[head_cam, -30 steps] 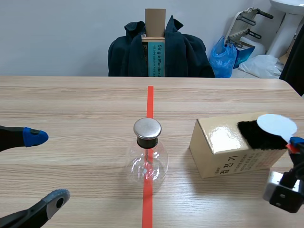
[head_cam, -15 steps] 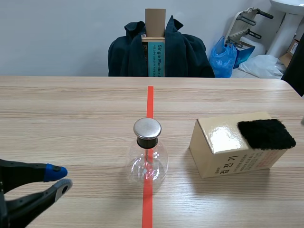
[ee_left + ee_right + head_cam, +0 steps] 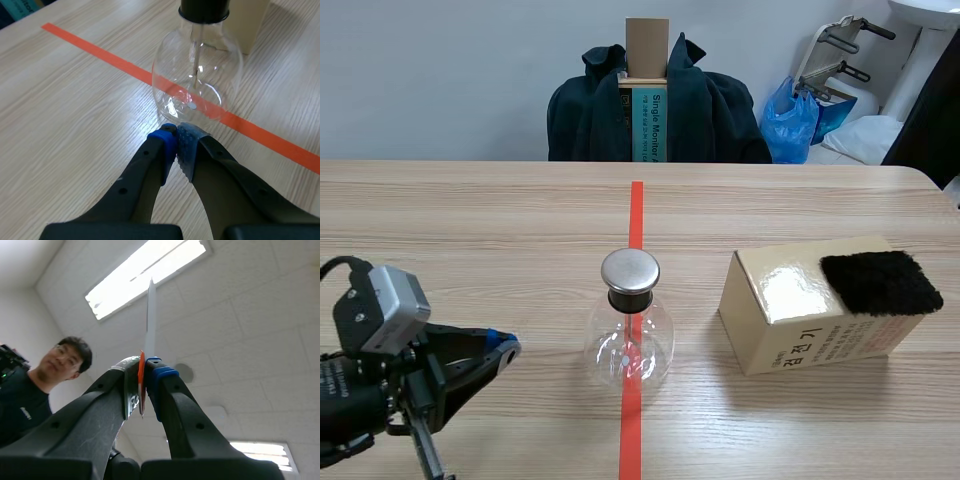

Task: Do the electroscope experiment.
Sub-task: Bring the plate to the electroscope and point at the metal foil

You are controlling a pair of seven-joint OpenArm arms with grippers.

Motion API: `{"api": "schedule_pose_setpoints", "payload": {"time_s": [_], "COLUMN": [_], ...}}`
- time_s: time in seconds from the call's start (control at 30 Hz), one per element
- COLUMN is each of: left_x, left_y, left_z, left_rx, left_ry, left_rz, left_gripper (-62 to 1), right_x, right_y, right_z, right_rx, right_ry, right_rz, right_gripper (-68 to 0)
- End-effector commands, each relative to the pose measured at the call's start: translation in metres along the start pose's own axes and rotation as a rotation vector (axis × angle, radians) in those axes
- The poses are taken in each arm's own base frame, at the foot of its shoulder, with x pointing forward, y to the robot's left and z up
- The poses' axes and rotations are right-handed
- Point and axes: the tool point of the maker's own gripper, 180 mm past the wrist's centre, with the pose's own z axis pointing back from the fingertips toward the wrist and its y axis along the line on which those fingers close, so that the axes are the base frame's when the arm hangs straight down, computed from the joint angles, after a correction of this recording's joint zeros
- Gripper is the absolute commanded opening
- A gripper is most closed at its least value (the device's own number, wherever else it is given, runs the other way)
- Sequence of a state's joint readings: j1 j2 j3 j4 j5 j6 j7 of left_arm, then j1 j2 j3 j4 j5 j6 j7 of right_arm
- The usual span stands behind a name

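Left fingers [image 3: 164, 146] together and empty beside the electroscope flask [image 3: 629, 338]; right fingers [image 3: 161, 377] clamped on a thin white disc [image 3: 150, 315].
The left tips meet pad to pad at the flask's 8 o'clock, still most of a flask's width short of its glass. The clear round flask stands upright on the surface's [image 3: 470, 220] red line, with a metal cap [image 3: 629, 270] on top.
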State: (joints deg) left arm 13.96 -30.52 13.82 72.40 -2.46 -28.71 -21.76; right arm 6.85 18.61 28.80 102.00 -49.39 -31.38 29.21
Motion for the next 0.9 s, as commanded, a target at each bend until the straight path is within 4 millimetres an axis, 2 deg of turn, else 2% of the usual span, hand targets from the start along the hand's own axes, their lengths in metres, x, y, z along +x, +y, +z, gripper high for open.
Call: {"api": "schedule_pose_setpoints", "payload": {"time_s": [0.0,0.1,0.23,0.5,0.57,0.7,0.8,0.87], "left_x": [0.013,0.004,-0.007,-0.013,-0.013,-0.013,-0.013,-0.013], "left_y": [0.005,0.004,-0.002,-0.006,-0.007,-0.007,-0.007,-0.007], "left_z": [-0.006,-0.017,-0.031,-0.041,-0.041,-0.041,-0.042,-0.042], "left_rx": [0.012,0.0,-0.031,-0.044,-0.046,-0.047,-0.047,-0.047], "left_ry": [-0.057,-0.037,-0.014,-0.017,-0.017,-0.016,-0.016,-0.016], "left_rz": [0.007,-0.005,-0.033,-0.026,-0.026,-0.026,-0.026,-0.026], "left_gripper": [-57.9,-57.9,-57.9,-57.9,-57.9,-57.9,-57.9,-57.9], "right_x": [0.001,0.008,0.017,0.042,0.055,0.093,0.128,0.151], "right_y": [-0.012,-0.025,-0.025,-0.006,0.005,0.041,0.069,0.085], "right_z": [-0.006,-0.01,-0.013,-0.014,-0.014,-0.007,0.011,0.03], "right_rx": [-0.041,-0.08,-0.057,0.024,0.07,0.227,0.372,0.471], "right_ry": [-0.016,-0.045,-0.086,-0.141,-0.161,-0.193,-0.228,-0.263], "right_rz": [-0.009,-0.048,-0.109,-0.257,-0.286,-0.329,-0.365,-0.39], "right_gripper": [-66.9,-66.9,-66.9,-66.9,-66.9,-66.9,-66.9,-66.9]}}
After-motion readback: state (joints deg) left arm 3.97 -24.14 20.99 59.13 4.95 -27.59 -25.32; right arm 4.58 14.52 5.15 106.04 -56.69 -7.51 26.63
